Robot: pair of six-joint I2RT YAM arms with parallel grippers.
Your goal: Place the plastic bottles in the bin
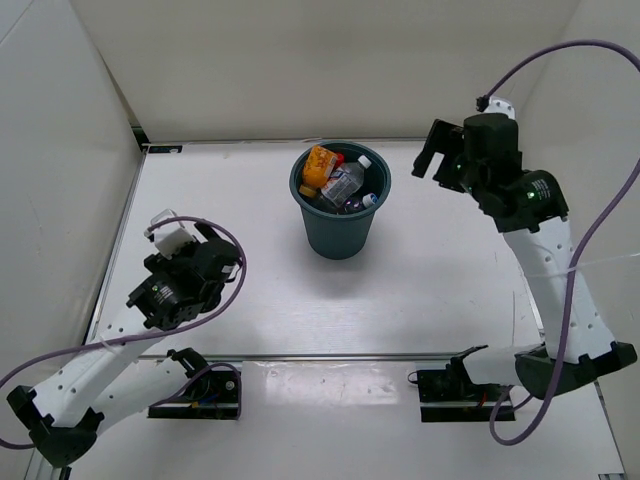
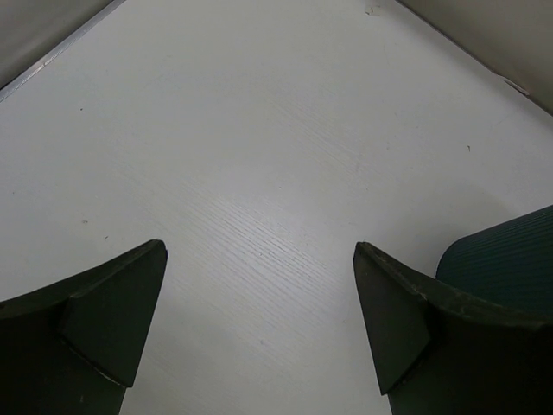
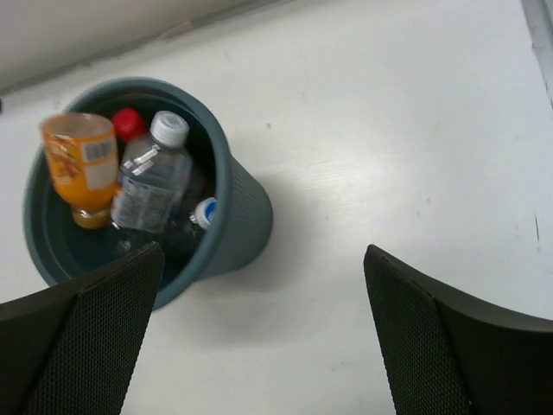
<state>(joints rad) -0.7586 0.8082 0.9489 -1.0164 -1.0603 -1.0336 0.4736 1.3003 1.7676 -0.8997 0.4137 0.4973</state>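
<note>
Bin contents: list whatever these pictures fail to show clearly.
Bottle count: in the top view the orange bottle and a clear bottle lie over the rest in the bin; lower ones are hidden.
Red-capped bottle: right wrist view shows only its cap, the rest under other bottles.
Bin's near rim: right wrist view, covered by the right claw.
Bin in left wrist view: only a strip of wall, cut off by the right edge.

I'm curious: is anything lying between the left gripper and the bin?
No, only bare white table lies between left gripper and bin, shown in the top view.
</note>
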